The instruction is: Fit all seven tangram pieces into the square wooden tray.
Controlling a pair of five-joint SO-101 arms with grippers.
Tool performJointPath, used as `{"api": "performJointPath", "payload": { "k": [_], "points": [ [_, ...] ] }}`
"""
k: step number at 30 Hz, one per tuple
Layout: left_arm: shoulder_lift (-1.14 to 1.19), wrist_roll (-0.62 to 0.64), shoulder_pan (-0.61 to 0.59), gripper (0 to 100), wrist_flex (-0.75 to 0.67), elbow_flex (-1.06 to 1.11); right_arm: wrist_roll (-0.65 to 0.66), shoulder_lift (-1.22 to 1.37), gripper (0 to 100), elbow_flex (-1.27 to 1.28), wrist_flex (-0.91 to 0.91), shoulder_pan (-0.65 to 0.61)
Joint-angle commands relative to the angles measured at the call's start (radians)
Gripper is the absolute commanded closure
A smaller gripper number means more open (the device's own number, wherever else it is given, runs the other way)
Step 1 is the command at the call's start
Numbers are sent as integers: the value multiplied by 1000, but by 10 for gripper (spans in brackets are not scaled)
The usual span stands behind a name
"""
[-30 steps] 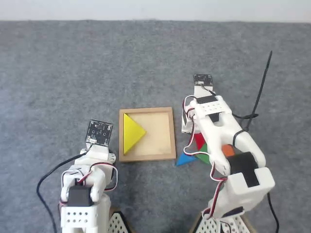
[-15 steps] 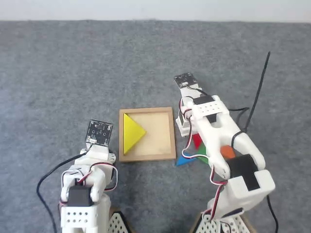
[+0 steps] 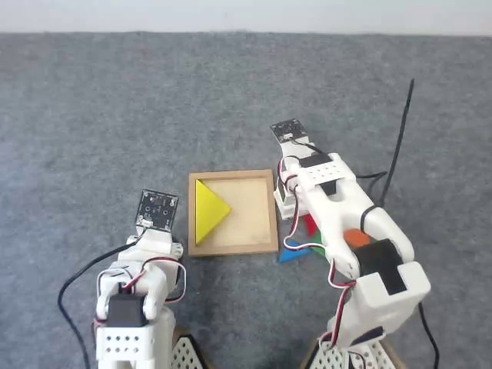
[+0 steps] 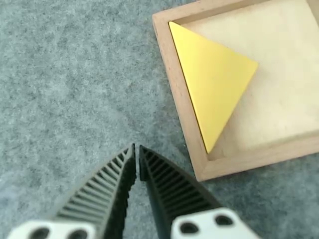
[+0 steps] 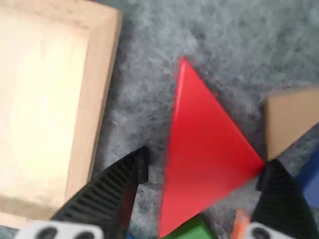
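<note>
1. Left gripper (image 4: 135,148): clenched, its two ribbed fingers drawn almost together with nothing between them, over the grey felt mat (image 3: 115,100).
2. Just ahead of the left gripper's tips and off to one side is a corner of the square wooden tray (image 4: 182,99).
3. Farther ahead of the same gripper, the yellow triangle (image 4: 212,74) lies flat inside the tray. Its long edge runs along the tray wall nearest this gripper and its apex points toward the tray's middle.
4. Right gripper (image 5: 207,164): released, jaws spread wide, one fingertip on either side of the red triangle (image 5: 199,124). The red triangle lies flat on the mat, outside the tray. Whether the fingers touch it cannot be told.
5. Beside one finger of the right gripper stands the tray's outer wall, near the red triangle but apart from it, with a strip of mat between.
6. Around the right gripper lie more loose pieces:
   - a green piece (image 5: 192,231) just beside the red triangle on the wrist side;
   - a tan-orange piece (image 5: 289,119) by the other finger;
   - a blue piece (image 3: 290,251) close to the tray's corner.
</note>
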Motion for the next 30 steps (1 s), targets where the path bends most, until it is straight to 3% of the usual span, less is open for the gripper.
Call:
{"api": "performJointPath", "payload": {
  "k": [1,15,19,25,30],
  "points": [
    [-18,8,-3,987,5,-12,17,4,691,-29,-1,10],
    [-18,8,-3,987,5,-12,-15,-4,720,-34,48,10],
    [-18,8,-3,987,5,-12,55,4,705,-66,39,13],
    [-18,8,-3,987,5,-12,133,4,601,-69,21,12],
    [-18,8,-3,987,5,-12,249,5,589,-68,12,5]
  ]
}}
